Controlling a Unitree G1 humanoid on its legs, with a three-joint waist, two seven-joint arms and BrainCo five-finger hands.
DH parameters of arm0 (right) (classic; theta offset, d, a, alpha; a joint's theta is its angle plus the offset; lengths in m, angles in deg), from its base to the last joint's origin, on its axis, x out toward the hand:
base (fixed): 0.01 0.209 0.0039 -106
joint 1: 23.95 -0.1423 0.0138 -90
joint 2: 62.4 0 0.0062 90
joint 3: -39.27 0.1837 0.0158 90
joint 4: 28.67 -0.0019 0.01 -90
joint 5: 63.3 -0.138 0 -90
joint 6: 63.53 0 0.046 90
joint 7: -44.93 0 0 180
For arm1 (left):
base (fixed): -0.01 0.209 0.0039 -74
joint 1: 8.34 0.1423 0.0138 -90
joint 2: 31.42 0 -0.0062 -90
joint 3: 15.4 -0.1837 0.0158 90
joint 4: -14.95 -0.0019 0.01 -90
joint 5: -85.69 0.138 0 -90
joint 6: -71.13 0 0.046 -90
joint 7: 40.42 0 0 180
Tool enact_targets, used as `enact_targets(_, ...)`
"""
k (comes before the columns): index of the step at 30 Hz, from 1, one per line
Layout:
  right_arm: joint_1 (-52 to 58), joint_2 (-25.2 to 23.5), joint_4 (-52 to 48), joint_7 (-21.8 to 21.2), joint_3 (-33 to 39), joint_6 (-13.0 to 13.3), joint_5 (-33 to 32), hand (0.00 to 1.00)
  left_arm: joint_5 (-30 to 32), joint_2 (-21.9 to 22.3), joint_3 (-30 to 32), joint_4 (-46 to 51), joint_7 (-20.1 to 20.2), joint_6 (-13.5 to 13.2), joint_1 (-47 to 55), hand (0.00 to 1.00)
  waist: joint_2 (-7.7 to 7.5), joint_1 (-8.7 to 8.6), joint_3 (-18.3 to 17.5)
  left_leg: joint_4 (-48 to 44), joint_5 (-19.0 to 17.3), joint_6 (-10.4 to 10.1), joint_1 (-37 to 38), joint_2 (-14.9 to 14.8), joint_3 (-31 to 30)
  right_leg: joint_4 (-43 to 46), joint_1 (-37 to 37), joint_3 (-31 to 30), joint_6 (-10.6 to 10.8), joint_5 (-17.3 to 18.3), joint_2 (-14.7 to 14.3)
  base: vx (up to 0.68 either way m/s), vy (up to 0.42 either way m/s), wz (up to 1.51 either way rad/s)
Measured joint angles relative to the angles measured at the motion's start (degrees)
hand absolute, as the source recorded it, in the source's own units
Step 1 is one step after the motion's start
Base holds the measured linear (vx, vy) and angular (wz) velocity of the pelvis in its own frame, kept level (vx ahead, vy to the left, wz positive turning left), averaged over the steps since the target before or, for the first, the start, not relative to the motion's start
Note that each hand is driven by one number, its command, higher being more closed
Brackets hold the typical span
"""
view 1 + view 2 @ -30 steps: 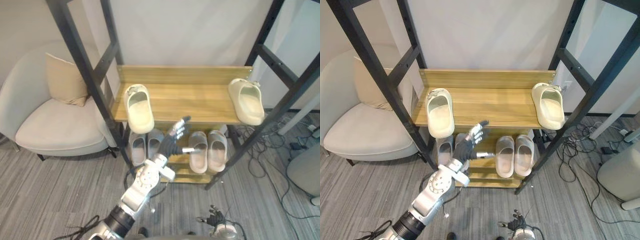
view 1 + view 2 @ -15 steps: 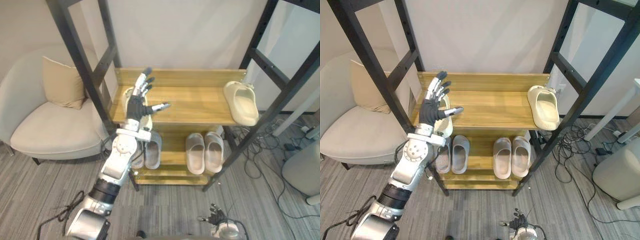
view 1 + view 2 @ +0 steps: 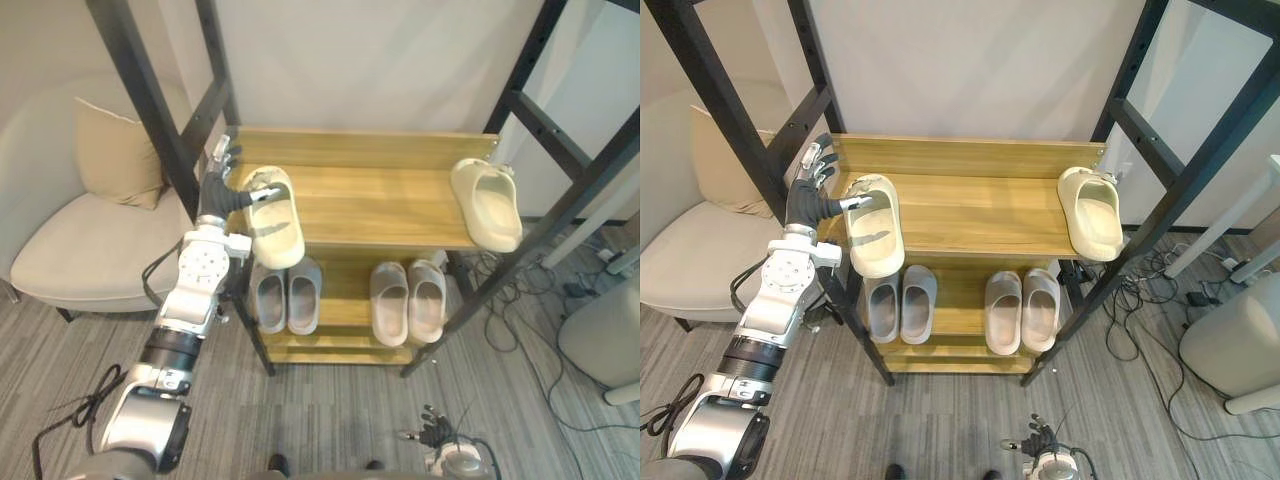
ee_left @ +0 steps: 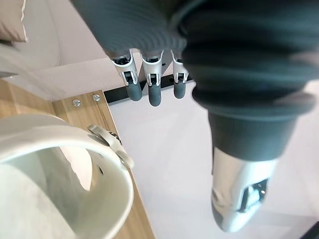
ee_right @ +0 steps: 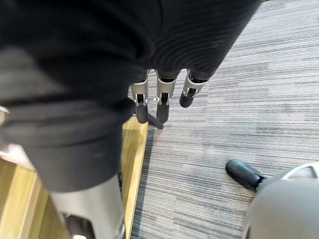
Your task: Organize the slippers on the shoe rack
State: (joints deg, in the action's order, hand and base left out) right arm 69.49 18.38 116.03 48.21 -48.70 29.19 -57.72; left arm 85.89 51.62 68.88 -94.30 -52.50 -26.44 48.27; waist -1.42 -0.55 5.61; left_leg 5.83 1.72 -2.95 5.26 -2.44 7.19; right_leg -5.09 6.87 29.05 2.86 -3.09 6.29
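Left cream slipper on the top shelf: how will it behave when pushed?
The cream slipper looks like thick moulded foam: probably light, and stiff enough to keep its shape. Its near end overhangs the top shelf edge, so a careless nudge might tip it off. Flat sole on smooth wood: it likely slides, not rolls. The open left hand is at its left side.

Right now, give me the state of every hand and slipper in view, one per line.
left cream slipper: sole down on top shelf, near end over its front edge.
right cream slipper: sole down at that shelf's right end.
grey slippers: two pairs, sole down, lower shelf.
left hand: open, thumb by the left cream slipper.
right hand: open, above the floor.
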Motion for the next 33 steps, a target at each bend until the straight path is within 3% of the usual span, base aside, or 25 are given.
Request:
enact_targets(14, 0.43, -0.01, -0.45, -0.76, 0.01, 0.00, -0.18, 0.00, 4.41, -3.06, -0.05, -6.78, 1.25, 2.97, -5.05, 0.00, 0.52, -0.56, 0.42, 0.01, -0.08, -0.09, -0.37, -0.17, 0.19, 0.02, -1.03, -1.27, -0.11, 0.06, -0.21, 0.00, -0.002, -0.04)
enact_targets(30, 3.22, 0.13, -4.35, -1.09, 0.29, 0.14, -1.31, 0.00, 22.64, -8.36, -3.25, -14.44, 7.13, 5.82, -7.93, 0.00, 1.72, -1.06, 1.18, 0.00, -0.26, -0.59, -0.13, -1.32, 1.35, 0.03, -1.42, -2.52, -0.98, 0.49, -1.27, 0.00, -0.006, -0.04)
enact_targets(31, 3.25, 0.13, -4.35, -1.09, 0.31, 0.14, -1.31, 0.00, 23.38, -8.42, -3.24, -14.54, 7.24, 5.81, -7.93, 1.00, 1.72, -1.07, 1.18, 0.00, -0.26, -0.62, -0.12, -1.39, 1.36, 0.03, -1.42, -2.52, -1.00, 0.50, -1.32, 0.00, 0.000, 0.00)
enact_targets(33, 3.35, 0.11, -4.36, -1.15, 0.56, 0.15, -1.49, 0.00, 24.51, -8.62, -3.26, -14.58, 7.27, 5.80, -7.93, 1.00, 1.72, -1.07, 1.18, 0.00, -0.26, -0.66, -0.12, -1.44, 1.36, 0.03, -1.42, -2.52, -1.01, 0.52, -1.36, 0.00, 0.000, 0.00)
